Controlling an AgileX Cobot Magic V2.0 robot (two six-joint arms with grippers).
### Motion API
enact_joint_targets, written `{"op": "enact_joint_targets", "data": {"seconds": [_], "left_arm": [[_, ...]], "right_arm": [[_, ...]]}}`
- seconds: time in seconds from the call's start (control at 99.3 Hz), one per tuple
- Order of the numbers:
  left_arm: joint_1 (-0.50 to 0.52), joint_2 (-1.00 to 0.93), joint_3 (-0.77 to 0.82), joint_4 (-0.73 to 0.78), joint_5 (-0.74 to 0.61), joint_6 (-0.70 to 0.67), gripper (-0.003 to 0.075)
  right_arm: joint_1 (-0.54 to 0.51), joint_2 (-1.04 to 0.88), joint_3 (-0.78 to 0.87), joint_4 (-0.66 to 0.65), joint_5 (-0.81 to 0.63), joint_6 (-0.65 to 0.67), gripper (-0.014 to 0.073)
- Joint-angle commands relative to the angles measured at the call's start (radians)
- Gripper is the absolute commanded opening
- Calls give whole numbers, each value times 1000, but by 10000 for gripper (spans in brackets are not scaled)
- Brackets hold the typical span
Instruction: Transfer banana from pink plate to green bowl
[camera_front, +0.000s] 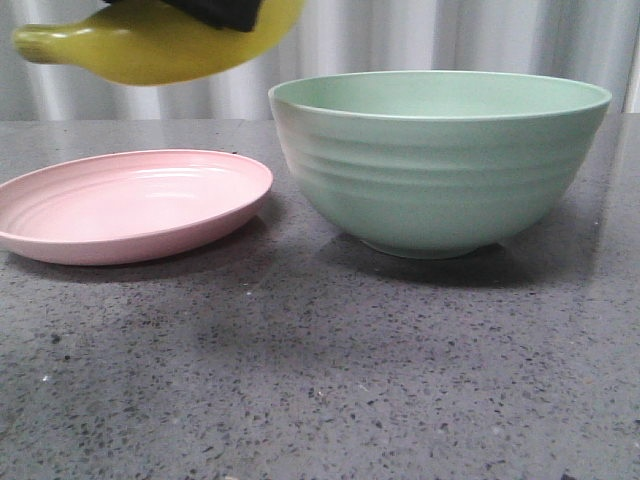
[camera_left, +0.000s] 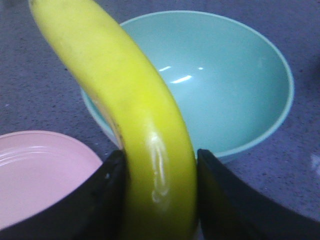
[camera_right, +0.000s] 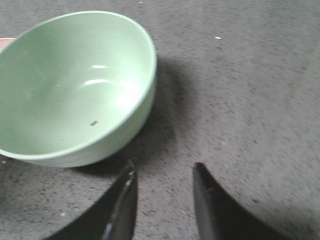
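The yellow banana (camera_front: 150, 45) hangs in the air at the top left of the front view, above the far side of the pink plate (camera_front: 130, 205) and left of the green bowl (camera_front: 440, 160). My left gripper (camera_left: 159, 162) is shut on the banana (camera_left: 135, 110), one black finger on each side; only a bit of it shows in the front view (camera_front: 225, 12). In the left wrist view the empty plate (camera_left: 35, 170) and the empty bowl (camera_left: 225, 85) lie below. My right gripper (camera_right: 165, 172) is open and empty over the bare table, beside the bowl (camera_right: 65, 85).
The grey speckled table (camera_front: 320, 380) stretches in front of plate and bowl. A pale curtain (camera_front: 450, 35) hangs behind. A sliver of the plate (camera_right: 5, 42) shows behind the bowl in the right wrist view.
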Motion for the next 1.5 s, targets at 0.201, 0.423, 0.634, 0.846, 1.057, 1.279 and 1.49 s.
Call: {"op": "enact_joint_targets", "data": {"seconds": [0.201, 0.423, 0.634, 0.846, 1.057, 1.279, 1.49], "left_arm": [[-83, -23, -36, -48, -69, -7, 178], [-130, -23, -36, -56, -69, -7, 179], [-142, 6, -36, -56, -69, -7, 179], [-142, 15, -36, -73, -69, -7, 179], [-142, 15, -36, -73, -80, -7, 179], [-142, 15, -36, -73, -81, -7, 179], [-142, 15, -36, -73, -81, -7, 185]], "right_arm": [[152, 224, -212, 157, -94, -15, 329], [196, 395, -322, 325, -122, -15, 414], [233, 521, -391, 417, -123, -15, 422], [233, 593, -409, 467, -140, -15, 421], [233, 642, -409, 490, -154, -15, 421], [233, 657, -409, 493, -161, -15, 351], [233, 657, -409, 493, -159, -15, 24]]}}
